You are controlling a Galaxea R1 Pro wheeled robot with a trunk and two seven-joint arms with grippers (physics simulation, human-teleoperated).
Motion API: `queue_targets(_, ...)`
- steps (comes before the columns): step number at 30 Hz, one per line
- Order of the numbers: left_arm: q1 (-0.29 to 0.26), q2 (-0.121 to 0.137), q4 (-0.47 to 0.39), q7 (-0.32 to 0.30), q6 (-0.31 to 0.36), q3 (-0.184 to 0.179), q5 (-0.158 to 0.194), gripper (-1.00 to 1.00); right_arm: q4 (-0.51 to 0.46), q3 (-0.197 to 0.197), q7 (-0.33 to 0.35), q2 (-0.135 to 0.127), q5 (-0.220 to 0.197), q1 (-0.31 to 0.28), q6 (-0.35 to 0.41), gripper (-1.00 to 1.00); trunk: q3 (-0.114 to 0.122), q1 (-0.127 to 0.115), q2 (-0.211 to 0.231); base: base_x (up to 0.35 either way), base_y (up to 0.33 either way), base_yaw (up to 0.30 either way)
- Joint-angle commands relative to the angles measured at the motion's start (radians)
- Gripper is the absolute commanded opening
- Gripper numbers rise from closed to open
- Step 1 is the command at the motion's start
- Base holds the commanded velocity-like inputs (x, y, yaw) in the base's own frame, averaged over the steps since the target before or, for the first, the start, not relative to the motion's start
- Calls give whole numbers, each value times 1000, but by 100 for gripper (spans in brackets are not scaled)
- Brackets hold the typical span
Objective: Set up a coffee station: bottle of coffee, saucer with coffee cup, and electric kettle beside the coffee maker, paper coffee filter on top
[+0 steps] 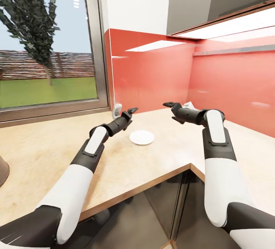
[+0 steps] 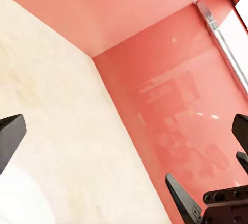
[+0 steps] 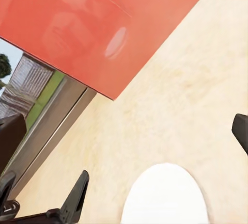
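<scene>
- The kitchen countertop (image 1: 46, 153) wraps an inner corner under the red backsplash (image 1: 152, 77); its near front edge is the fall risk if anything gets pushed forward.
- The saucer (image 1: 141, 137) lies flat near that inner corner, bare; a clumsy sweep would skid it.
- The left gripper (image 1: 131, 111) and the right gripper (image 1: 170, 105) hover above it, both released and empty.
</scene>
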Motion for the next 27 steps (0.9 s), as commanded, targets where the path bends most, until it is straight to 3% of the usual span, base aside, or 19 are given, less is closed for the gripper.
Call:
queue_targets(1,-1,0,2,-1,3,1,2,100,1,-3,-10,1,-11,-1,3,100,-1,0,-1,0,0,0)
queue_targets(25,0,0,25,108,0,3,2,100,116,-1,-9,2,-11,-1,-3,100,-1,0,-1,0,0,0)
queue_targets(27,-1,0,14,148,0,0,2,100,120,-1,-9,2,-11,-1,-3,100,-1,0,-1,0,0,0)
